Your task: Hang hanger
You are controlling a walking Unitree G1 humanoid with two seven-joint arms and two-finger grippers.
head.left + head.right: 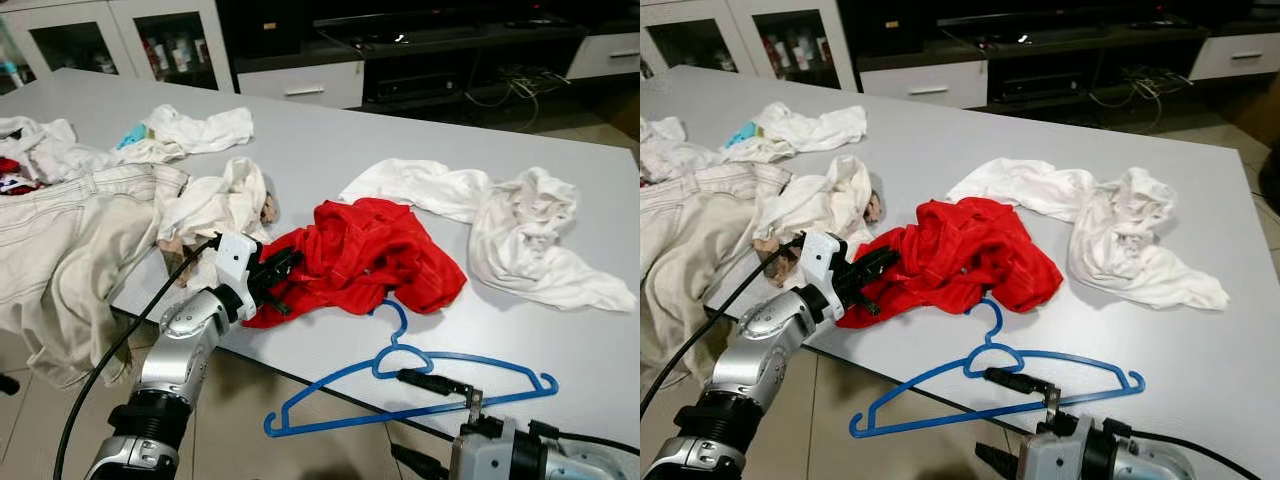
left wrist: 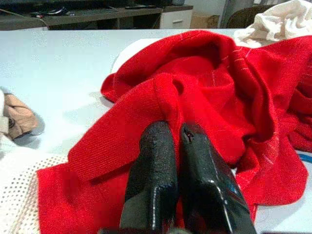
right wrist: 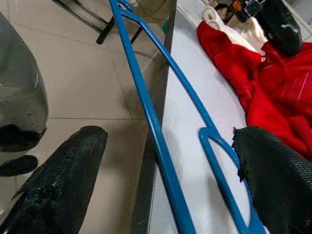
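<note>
Right claw (image 3: 170, 185) spread wide around thin blue plastic hanger (image 1: 330, 392), its one end overhanging the table (image 1: 560, 340) edge.

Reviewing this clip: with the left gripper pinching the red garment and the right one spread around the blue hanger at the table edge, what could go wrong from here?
1. The blue hanger overhangs the table edge; a nudge from the open right gripper might tip it to the floor.
2. The hanger's hook lies against the red garment, so lifting either could snag the other.
3. The left gripper pinches one fold, which may slip out.
</note>
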